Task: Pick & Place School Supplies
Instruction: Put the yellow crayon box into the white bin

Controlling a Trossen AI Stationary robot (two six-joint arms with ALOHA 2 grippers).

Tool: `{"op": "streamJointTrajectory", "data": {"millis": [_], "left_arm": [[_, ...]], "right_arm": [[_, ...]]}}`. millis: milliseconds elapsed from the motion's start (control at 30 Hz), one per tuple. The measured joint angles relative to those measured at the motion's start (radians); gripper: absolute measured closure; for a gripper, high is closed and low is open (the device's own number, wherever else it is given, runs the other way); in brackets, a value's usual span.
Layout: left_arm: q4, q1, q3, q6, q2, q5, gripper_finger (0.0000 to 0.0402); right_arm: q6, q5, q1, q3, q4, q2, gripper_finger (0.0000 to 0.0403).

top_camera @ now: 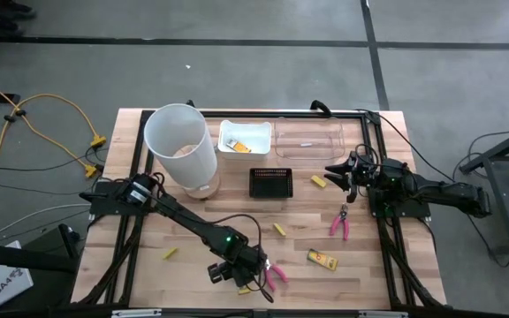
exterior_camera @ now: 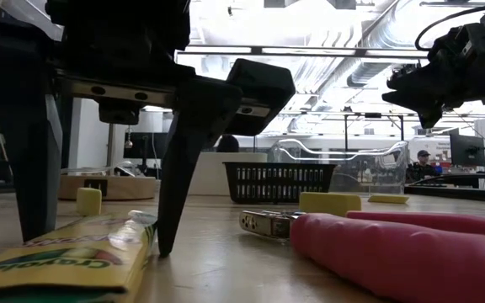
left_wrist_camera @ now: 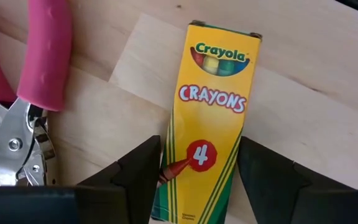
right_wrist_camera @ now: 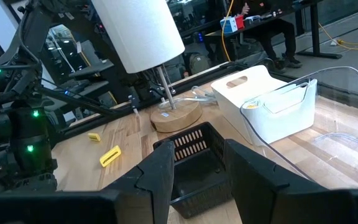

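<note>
A yellow Crayola crayon packet (left_wrist_camera: pixel 213 118) lies flat on the wood near the table's near edge. My left gripper (left_wrist_camera: pixel 199 163) (top_camera: pixel 244 272) is down over it, open, with one finger on each long side of its lower half. In the low view the fingertips (exterior_camera: pixel 162 248) reach the tabletop beside the packet (exterior_camera: pixel 57 261). A pink-handled tool (left_wrist_camera: pixel 39 56) (top_camera: pixel 275 274) lies right beside it. My right gripper (right_wrist_camera: pixel 197 168) (top_camera: pixel 341 173) hangs open and empty above the table's far right part, facing the black tray (right_wrist_camera: pixel 194 155). My left gripper comes from above, pointing down, its fingers across the crayon packet's width at its long edges (left_wrist_camera: pixel 169 155). The packet lies flat on the table. I cannot tell whether the fingers touch it.
A second yellow packet (top_camera: pixel 322 259), the other pink tool (top_camera: pixel 341 221) and small yellow blocks (top_camera: pixel 279 229) (top_camera: pixel 318 181) (top_camera: pixel 170 253) lie on the wood. Along the far side stand the tall white cylinder (top_camera: pixel 182 146), a white bin (top_camera: pixel 244 140) and a clear container (top_camera: pixel 309 140).
</note>
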Motion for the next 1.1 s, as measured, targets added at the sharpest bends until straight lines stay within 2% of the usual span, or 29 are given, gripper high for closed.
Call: {"op": "streamJointTrajectory", "data": {"millis": [433, 967, 1100], "left_arm": [[0.0, -0.001, 0.0, -0.072, 0.0, -0.02, 0.0204], [-0.002, -0.002, 0.0, -0.077, -0.001, 0.0, 0.0204], [-0.018, -0.008, -0.003, -0.083, -0.014, -0.025, 0.0204]], "right_arm": [[0.0, 0.0, 0.0, 0.0, 0.0, 0.0, 0.027], [0.0, 0.0, 0.0, 0.0, 0.0, 0.0, 0.027], [0.0, 0.0, 0.0, 0.0, 0.0, 0.0, 0.027]]}}
